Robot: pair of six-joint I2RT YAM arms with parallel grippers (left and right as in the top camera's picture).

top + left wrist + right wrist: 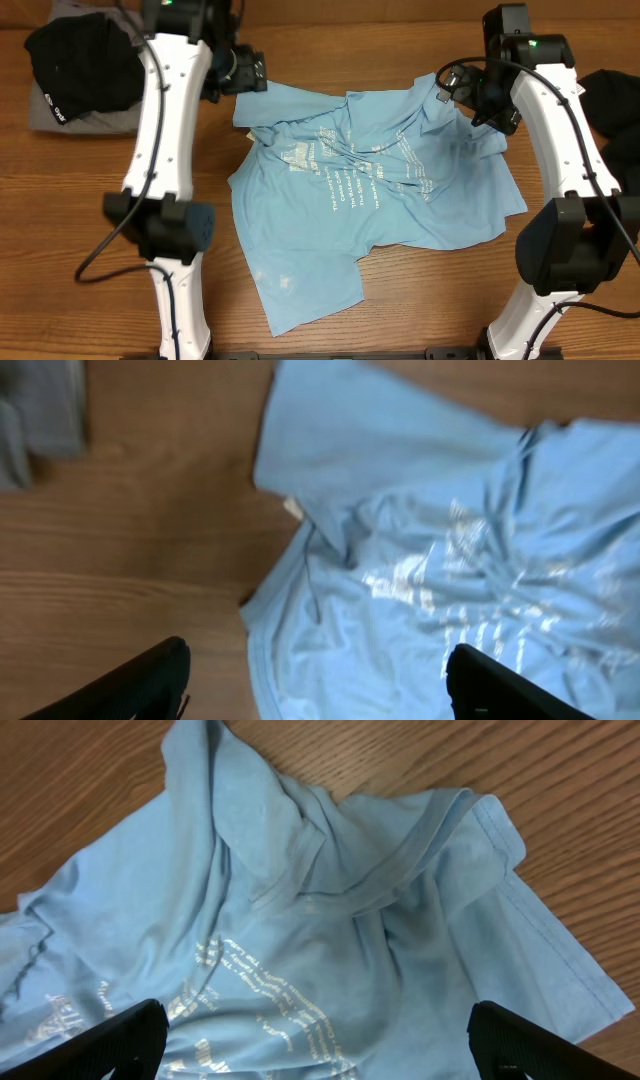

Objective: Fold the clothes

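Observation:
A light-blue T-shirt (380, 200) with white lettering lies crumpled on the wooden table, its upper part bunched into folds. My left gripper (250, 72) hovers over the shirt's upper-left corner, jaws wide open and empty. In the left wrist view the shirt (450, 540) fills the right side, and its edge runs between the fingers (150, 680). My right gripper (452, 85) is open over the upper-right corner. The right wrist view shows the shirt's (300, 920) collar area and a sleeve below the gripper (320, 1050).
A black garment (75, 60) lies on a grey one (90, 120) at the back left corner. Another black garment (615, 100) sits at the right edge. Both arm bases stand near the table's front edge.

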